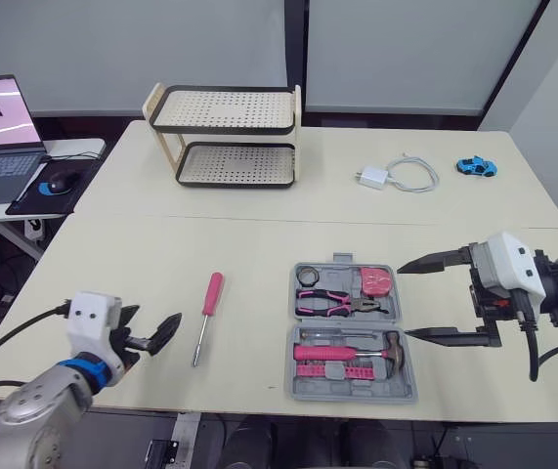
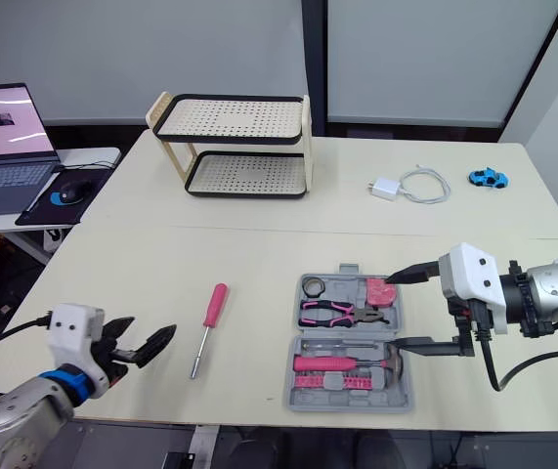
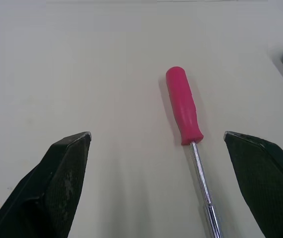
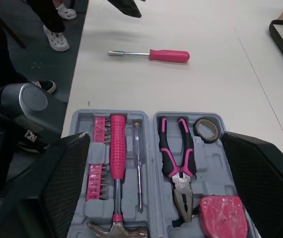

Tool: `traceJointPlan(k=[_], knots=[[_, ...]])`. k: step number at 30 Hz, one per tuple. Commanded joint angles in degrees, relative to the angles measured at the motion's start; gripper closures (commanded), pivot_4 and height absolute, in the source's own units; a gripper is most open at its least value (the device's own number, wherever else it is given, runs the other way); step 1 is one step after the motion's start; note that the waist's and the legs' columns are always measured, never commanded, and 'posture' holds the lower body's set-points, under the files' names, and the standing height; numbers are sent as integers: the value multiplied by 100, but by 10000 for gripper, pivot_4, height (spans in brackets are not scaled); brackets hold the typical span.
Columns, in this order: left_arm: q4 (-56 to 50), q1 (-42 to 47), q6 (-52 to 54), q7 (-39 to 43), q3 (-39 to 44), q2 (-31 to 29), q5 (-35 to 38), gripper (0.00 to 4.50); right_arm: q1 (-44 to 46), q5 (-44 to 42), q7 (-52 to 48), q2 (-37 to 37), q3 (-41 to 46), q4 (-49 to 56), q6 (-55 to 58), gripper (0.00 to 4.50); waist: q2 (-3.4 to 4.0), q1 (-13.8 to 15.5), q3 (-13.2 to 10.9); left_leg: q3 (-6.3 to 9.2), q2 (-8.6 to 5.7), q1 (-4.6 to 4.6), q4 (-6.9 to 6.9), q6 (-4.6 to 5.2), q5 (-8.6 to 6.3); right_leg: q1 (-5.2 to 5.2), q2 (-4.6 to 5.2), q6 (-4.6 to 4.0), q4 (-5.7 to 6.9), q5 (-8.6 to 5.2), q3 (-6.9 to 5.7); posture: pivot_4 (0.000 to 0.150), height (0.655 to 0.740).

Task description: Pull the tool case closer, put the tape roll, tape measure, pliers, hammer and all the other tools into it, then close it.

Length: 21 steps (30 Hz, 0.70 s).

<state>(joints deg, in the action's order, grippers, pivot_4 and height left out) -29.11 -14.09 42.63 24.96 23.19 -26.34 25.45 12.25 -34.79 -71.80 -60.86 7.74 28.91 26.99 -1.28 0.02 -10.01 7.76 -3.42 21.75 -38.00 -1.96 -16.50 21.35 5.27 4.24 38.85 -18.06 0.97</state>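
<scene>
— Where's your open room?
— On the bare cream table (image 1: 259,254), between the pink-handled steel screwdriver (image 1: 207,315) and the open grey plastic tool case (image 1: 352,332) near the front edge.
— Pincers?
— Your left gripper (image 1: 154,322) gapes wide, facing the screwdriver. Your right gripper (image 1: 404,300) is spread wide at the case's right side. The right wrist view crops the pink-handled hammer (image 4: 117,148) at its head.

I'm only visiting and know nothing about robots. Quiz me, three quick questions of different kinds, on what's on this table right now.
1. True or false: the pink-handled screwdriver lies inside the tool case.
2. The robot's left tool is: A) open, B) shut on the screwdriver, C) shut and empty.
3. Fill the gap: the hammer rests in the half of the case ______ to the robot (nearer/farther).

Key: 1 false, it lies on the table beside the case; 2 A; 3 nearer.
</scene>
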Motion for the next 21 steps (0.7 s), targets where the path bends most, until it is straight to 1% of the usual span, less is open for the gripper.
traceJointPlan(k=[1, 5, 10, 15, 17, 20, 21], knots=[[5, 265, 160, -535, -320, 193, -226, 201, 151, -69, 99, 31, -12, 148, 60, 0, 0, -1, 0, 0, 0, 0, 0, 0, 0, 0, 0, 0, 1, 0, -1, 1500, 7400], [347, 545, 190, -781, -828, 335, -482, 201, 263, -68, 144, 77, -162, 196, 111, 0, 0, -8, 0, 0, 1, -1, 0, -1, 1, 1, -2, 0, 2, 0, -1, 1500, 7400], [953, 1123, 138, -1195, -1429, 541, -934, 201, 312, -99, 176, 94, -247, 235, 175, 0, -1, -3, 1, 1, 0, 0, 0, -1, 1, 2, -2, 0, 3, 0, -1, 1500, 7400], [1337, 1522, 127, -1433, -1767, 834, -1174, 201, 311, -121, 194, 75, -252, 269, 232, 0, -4, 1, 0, -1, -3, 3, -2, -5, 3, 3, 0, 0, 0, 0, -1, 1500, 7400], [1428, 1589, 240, -1591, -1835, 951, -1269, 201, 305, -140, 194, 61, -237, 299, 271, 0, -4, -5, 0, 0, -1, 4, -2, -22, 12, 4, -1, 0, 1, 0, -2, 1500, 7400], [1415, 1570, 417, -1769, -1832, 1056, -1348, 6304, 287, -168, 187, 32, -191, 324, 321, 0, -4, -5, 0, 1, 0, 3, -1, -23, 13, 4, -2, 0, 3, 0, -2, 1500, 7400], [1395, 1546, 464, -1803, -1847, 1068, -1374, 9070, 274, -167, 184, 23, -178, 331, 327, 0, -2, -5, 1, 0, 1, 2, -1, -24, 13, 4, -2, 0, 3, 0, -2, 1500, 7400]])
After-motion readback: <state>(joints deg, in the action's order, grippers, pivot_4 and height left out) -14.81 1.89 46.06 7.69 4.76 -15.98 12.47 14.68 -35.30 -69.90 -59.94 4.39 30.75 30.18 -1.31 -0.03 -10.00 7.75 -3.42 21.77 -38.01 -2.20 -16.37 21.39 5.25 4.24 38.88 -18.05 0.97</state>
